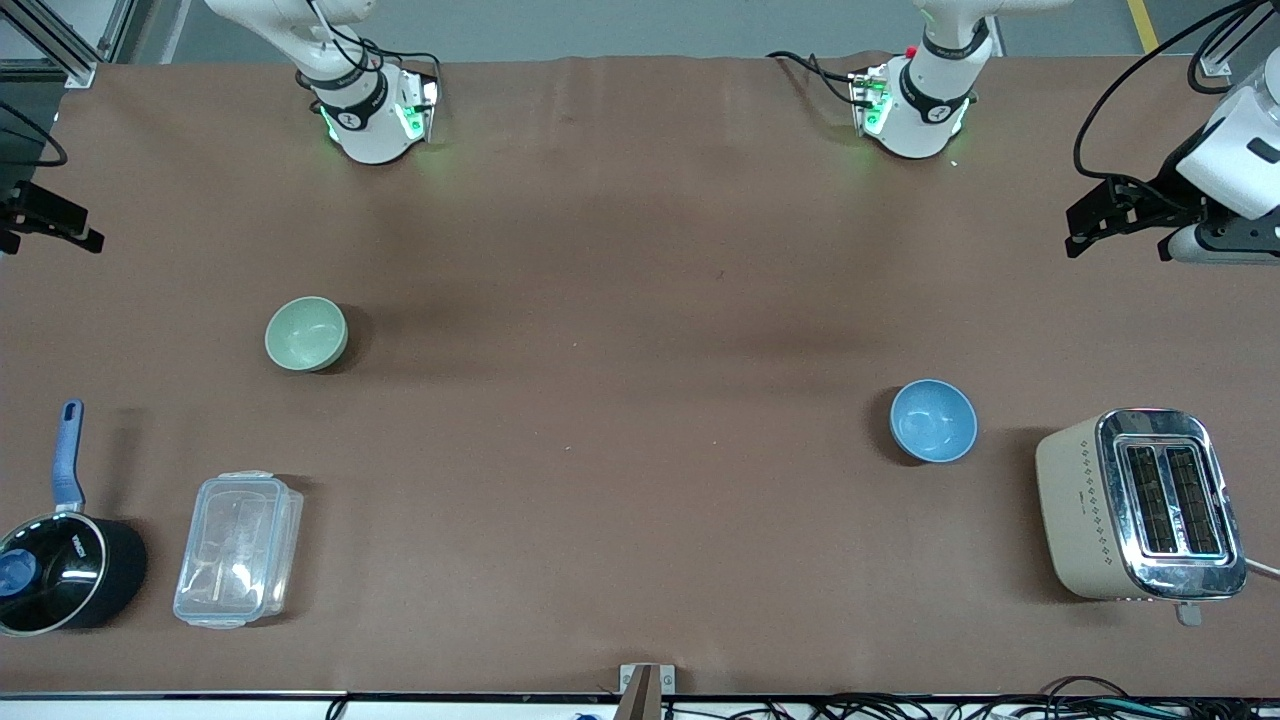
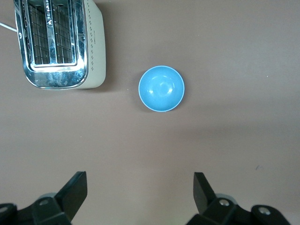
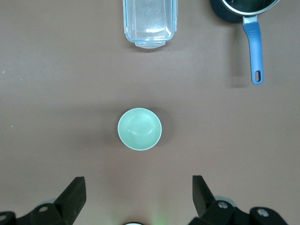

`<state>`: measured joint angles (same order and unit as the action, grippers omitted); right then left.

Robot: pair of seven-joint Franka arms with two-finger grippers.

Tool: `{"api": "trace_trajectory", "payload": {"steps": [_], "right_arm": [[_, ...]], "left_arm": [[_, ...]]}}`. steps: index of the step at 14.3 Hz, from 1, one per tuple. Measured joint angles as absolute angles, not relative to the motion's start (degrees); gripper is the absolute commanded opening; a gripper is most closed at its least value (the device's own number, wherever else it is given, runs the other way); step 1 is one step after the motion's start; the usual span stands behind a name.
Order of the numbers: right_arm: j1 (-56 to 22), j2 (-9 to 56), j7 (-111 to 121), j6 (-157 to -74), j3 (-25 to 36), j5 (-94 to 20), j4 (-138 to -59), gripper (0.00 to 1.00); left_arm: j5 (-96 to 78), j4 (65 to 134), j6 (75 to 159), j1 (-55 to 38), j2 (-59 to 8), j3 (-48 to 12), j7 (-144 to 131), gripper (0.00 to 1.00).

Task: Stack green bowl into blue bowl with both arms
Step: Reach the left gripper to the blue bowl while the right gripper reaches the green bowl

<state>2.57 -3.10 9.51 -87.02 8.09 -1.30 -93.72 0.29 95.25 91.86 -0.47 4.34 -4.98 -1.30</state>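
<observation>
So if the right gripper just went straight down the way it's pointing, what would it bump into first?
Probably bare table. The open right gripper points down just short of the green bowl, though depth is hard to judge.

Almost no readable text. White lettering sits on the black saucepan [image 1: 60,570] lid rim at the right arm's end of the table, near the front camera, but it's too small to make out. A small dark mark on the toaster [image 1: 1140,505] side, at the left arm's end, is likewise unreadable; bowls, clear container carry no markings.
</observation>
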Motion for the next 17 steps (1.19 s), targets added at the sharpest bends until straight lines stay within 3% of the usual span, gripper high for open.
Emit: {"api": "trace_trajectory", "payload": {"steps": [4,7,12,17], "right_arm": [[2.57,-3.08,9.51,-88.27,8.09,-1.3,-93.75,1.0],[2.55,-3.02,9.51,-89.02,8.08,-1.3,-93.95,1.0],[2.49,-2.8,9.51,-90.01,8.07,-1.3,-94.1,1.0],[2.49,-0.8,9.51,-92.55,8.1,-1.3,-95.11,1.0]], "left_arm": [[1.12,93.99,92.08,-0.45,3.25,-4.72,-1.29,1.0],[3.42,91.6,93.6,-0.42,-1.24,-4.55,-1.33,1.0],[3.59,93.72,109.42,1.53,-13.58,-4.32,-1.43,1.0],[3.59,106.54,132.14,2.48,-19.71,-4.35,-1.41,1.0]]}}
